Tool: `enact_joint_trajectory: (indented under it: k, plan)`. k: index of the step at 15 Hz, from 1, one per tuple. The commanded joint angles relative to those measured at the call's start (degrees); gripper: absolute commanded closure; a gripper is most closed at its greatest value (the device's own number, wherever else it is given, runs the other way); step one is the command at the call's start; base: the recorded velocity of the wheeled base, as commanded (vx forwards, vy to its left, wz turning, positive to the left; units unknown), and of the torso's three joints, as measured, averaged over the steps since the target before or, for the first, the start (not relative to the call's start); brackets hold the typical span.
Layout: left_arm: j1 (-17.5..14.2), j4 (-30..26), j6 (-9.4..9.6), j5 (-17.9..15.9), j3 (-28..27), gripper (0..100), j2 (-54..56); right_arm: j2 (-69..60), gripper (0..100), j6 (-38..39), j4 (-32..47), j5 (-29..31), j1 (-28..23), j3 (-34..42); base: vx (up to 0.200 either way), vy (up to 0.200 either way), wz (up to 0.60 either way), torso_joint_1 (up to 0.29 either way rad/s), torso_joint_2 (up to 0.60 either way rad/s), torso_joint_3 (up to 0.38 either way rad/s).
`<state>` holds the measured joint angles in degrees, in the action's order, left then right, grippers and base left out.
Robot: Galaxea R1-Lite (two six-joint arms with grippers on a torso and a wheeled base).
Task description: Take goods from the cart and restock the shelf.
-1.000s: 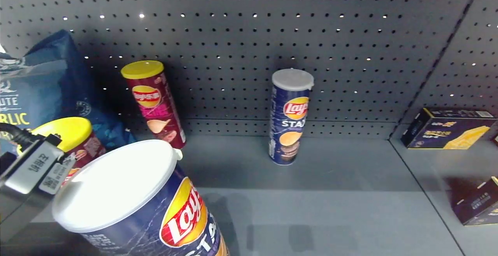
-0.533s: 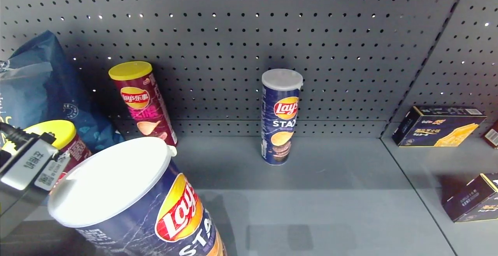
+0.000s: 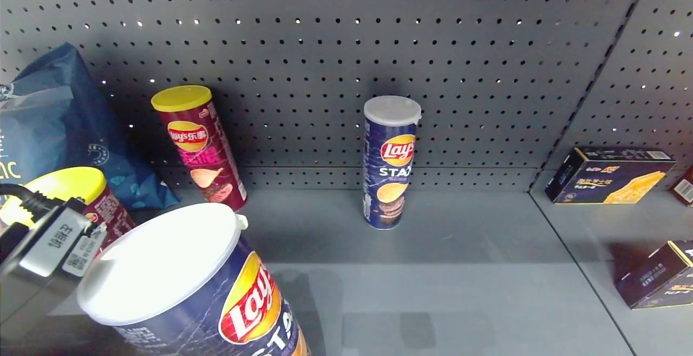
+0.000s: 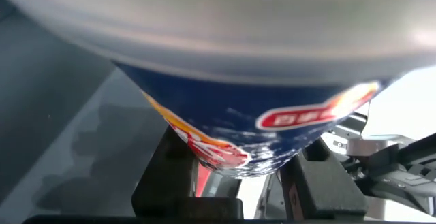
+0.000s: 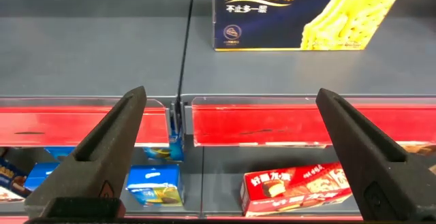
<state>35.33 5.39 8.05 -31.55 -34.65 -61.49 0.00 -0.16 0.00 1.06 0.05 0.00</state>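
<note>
My left tool [image 4: 245,183] is clenched on the held can [image 3: 178,291], a glossy blue tube with a white plastic lid, over the shelf's [image 3: 444,296] front left corner. Just behind stands a yellow-lidded near red can [image 3: 105,204], then a crinkled bag [image 3: 54,123]. At the back edge are a far red can [image 3: 200,145] and a blue can [image 3: 390,166]. My right tool [image 5: 231,149] hangs released, wide apart. The held can has sunk slightly since half a second ago.

open shelf [image 3: 465,296] front, upright blue can [image 3: 389,166] behind

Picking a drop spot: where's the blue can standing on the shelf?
Head view, centre: blue can upright by the pegboard, right of the rear red can.
</note>
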Motion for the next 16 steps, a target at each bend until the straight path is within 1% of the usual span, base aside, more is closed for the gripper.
enact_joint_trajectory:
  k: [1,3,7,8,9,10,11,12,13,14,16]
  plan:
    - [0.0,0.24,-0.05,0.0,0.19,100,0.14,0.09,0,-0.02,0.0,-0.01,0.04,0.0,0.0,0.0,0.0,0.0,0.0,0.0]
    - [0.44,0.06,-0.05,-0.27,0.81,100,1.46,0.09,0,-0.02,0.0,-0.01,0.04,0.0,0.0,0.0,0.0,0.0,0.0,0.0]
    - [-0.26,0.15,-0.31,-0.18,1.34,100,1.64,0.7,0,-0.28,0.09,0.17,-0.22,-0.09,0.0,0.0,0.0,0.0,0.0,0.0]
    - [-2.02,0.24,-0.31,-0.27,0.81,100,1.55,4.22,0,-0.63,0.09,0.35,0.04,-8.0,0.0,0.0,0.0,0.0,0.0,0.0]
    - [-2.37,0.24,-0.31,-0.36,0.37,100,1.2,15.21,0,0.33,1.41,-0.27,0.65,-17.93,0.0,0.0,0.0,0.0,0.0,0.0]
    - [-2.28,0.24,-0.31,-0.36,0.54,100,0.84,14.77,0,-0.28,2.9,-2.29,2.85,-19.42,0.0,0.0,0.0,0.0,0.0,0.0]
    - [-2.28,0.24,-0.22,-0.36,0.54,100,0.76,13.54,0,-2.83,3.52,-3.87,4.08,-18.81,0.0,0.0,0.0,0.0,0.0,0.0]
    - [-2.37,0.24,-0.31,-0.36,0.63,100,0.93,13.36,0,-4.15,4.22,-4.14,5.14,-19.34,0.0,0.0,0.0,0.0,0.0,0.0]
    - [-2.55,0.15,-0.31,-0.36,0.63,100,1.02,14.33,0,-4.24,3.96,-5.72,6.46,-21.97,0.0,0.0,0.0,0.0,0.0,0.0]
    - [-2.55,0.15,-0.4,-0.36,0.72,100,1.11,17.93,0,-4.32,4.22,-7.92,7.51,-25.66,0.0,0.0,0.0,0.0,0.0,0.0]
    - [-2.55,0.15,-0.84,-0.36,0.72,100,1.02,26.72,0,-4.59,3.87,-12.31,7.95,-30.67,0.0,0.0,0.0,0.0,0.0,0.0]
